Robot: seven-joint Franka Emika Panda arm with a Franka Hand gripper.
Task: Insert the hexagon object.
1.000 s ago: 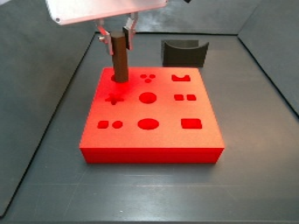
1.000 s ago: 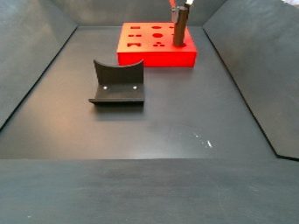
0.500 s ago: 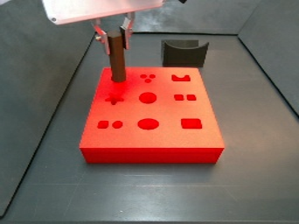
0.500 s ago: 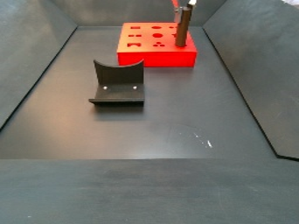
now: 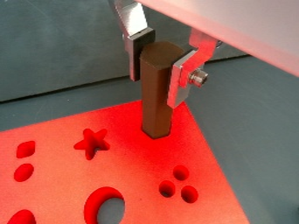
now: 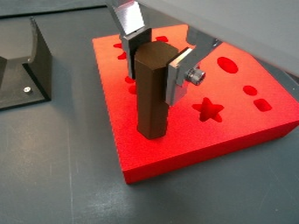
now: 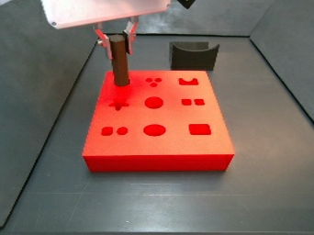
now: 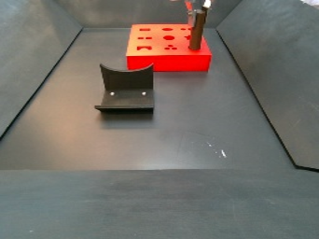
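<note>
The hexagon object is a slim dark-brown prism. It stands upright with its lower end on the red block, near the far left corner in a side view. I cannot tell how deep its end sits. My gripper is shut on its upper part, one finger on each side, as in a wrist view. Both side views show the gripper above the red block, with the rod at the block's right end in one of them.
The red block has several shaped holes, among them a star and round ones. A black fixture stands on the dark floor apart from the block, and shows behind it in a side view. Dark walls ring the floor.
The gripper and the hexagon object have shifted slightly left and away in a side view. The rod stays upright and gripped.
</note>
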